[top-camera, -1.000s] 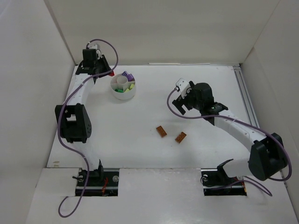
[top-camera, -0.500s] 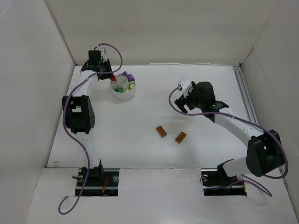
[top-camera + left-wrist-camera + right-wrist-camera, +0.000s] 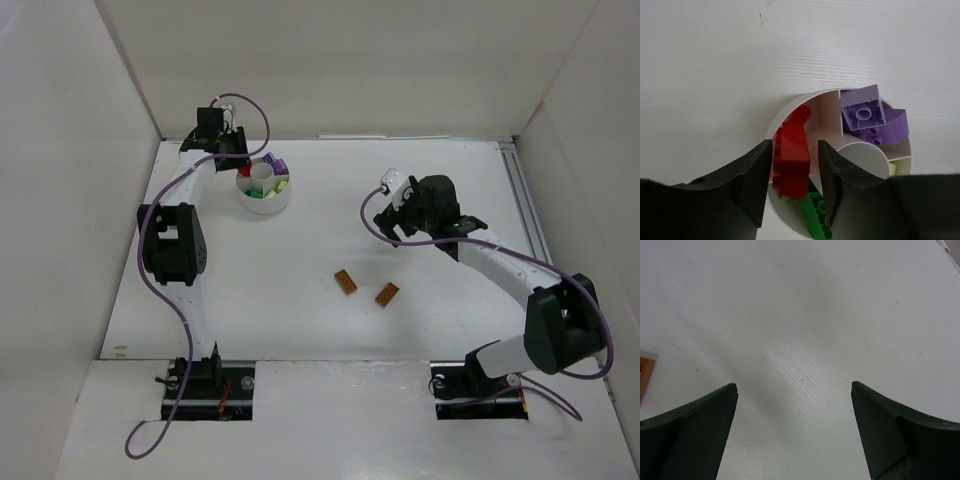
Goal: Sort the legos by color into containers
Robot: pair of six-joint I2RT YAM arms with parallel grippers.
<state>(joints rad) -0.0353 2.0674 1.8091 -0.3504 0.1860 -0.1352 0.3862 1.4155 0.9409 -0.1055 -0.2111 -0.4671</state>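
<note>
The white divided dish (image 3: 262,209) stands at the back left. My left gripper (image 3: 239,166) hangs over its left rim (image 3: 785,107). In the left wrist view the left gripper (image 3: 795,145) has a red brick (image 3: 791,162) between its jaws. The brick lies in a wedge compartment with a gap to the right finger, so the jaws are slightly open. Lilac bricks (image 3: 863,110) and a green brick (image 3: 817,215) fill other wedges. Two orange-brown bricks (image 3: 345,282) (image 3: 387,294) lie mid-table. My right gripper (image 3: 392,225) is open and empty above bare table (image 3: 795,387).
One orange-brown brick's edge shows at the left border of the right wrist view (image 3: 644,375). White walls enclose the table at the back and both sides. A metal rail (image 3: 525,200) runs along the right edge.
My left gripper has carried the red brick right and down from beside the dish to over its left compartment. The right gripper has shifted slightly.
</note>
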